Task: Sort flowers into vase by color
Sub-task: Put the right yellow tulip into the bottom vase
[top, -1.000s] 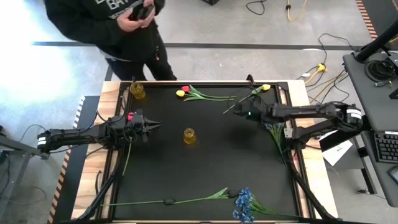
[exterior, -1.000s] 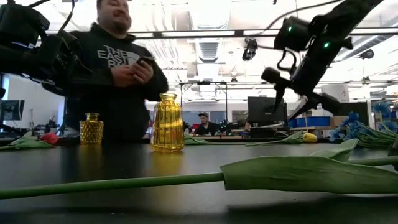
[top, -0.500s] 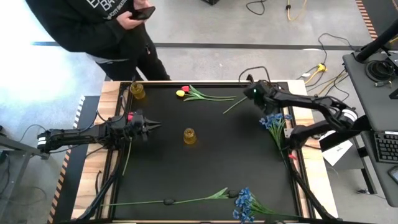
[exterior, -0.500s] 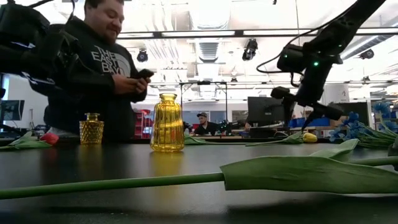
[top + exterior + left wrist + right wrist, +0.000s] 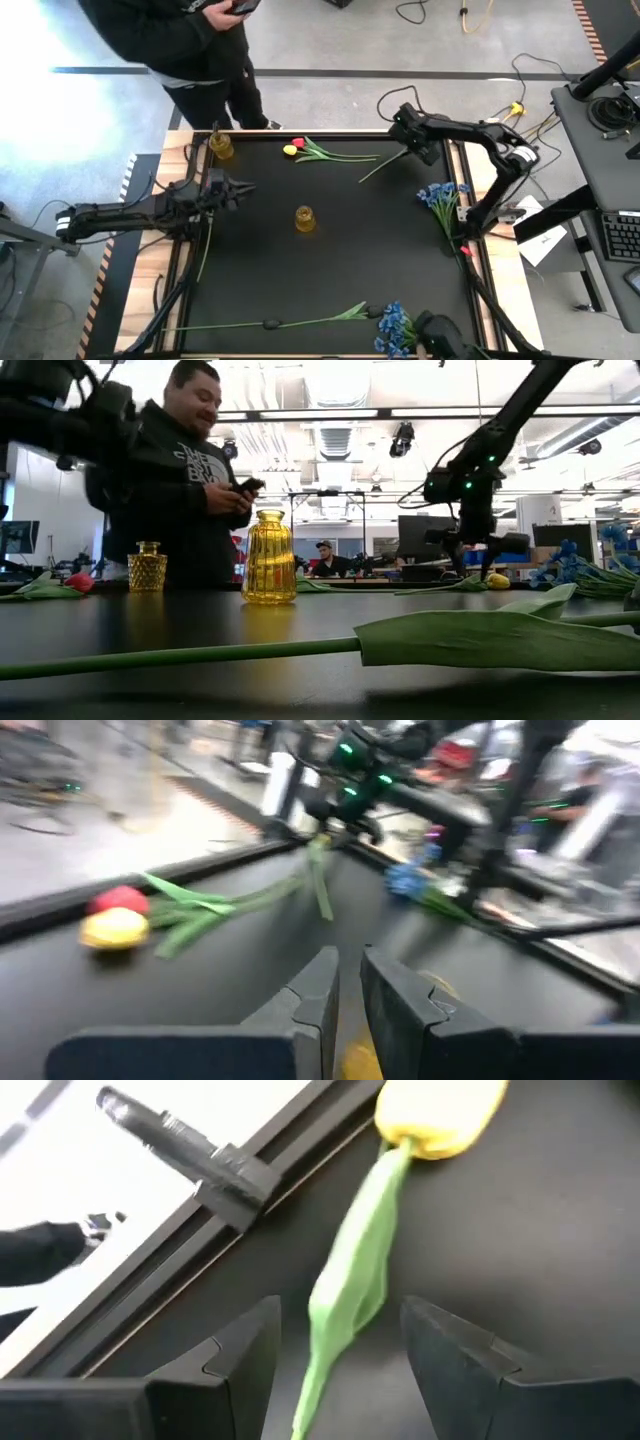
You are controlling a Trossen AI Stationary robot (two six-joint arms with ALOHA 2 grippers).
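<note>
My right gripper (image 5: 418,148) is open at the table's far right corner, just above a yellow tulip (image 5: 440,1115). Its fingers stand on either side of the tulip's green leaf (image 5: 350,1295) without touching it. The stem (image 5: 380,168) lies flat on the black table. My left gripper (image 5: 240,188) is shut, holds nothing and hovers over the left side. A large yellow vase (image 5: 304,218) stands mid-table, a small one (image 5: 221,146) at the far left corner. A red and a yellow tulip (image 5: 292,148) lie at the far edge, blue bunches (image 5: 440,195) on the right.
A long-stemmed tulip (image 5: 270,323) and a second blue bunch (image 5: 393,325) lie along the near edge. A stem (image 5: 204,250) lies under my left arm, with a red tulip head (image 5: 80,582) beside it. A person (image 5: 190,40) with a phone stands beyond the far left corner.
My right gripper has moved toward the far right corner and come down over the yellow tulip. My left gripper has shifted a little toward the far edge. The person has shifted slightly on the spot.
</note>
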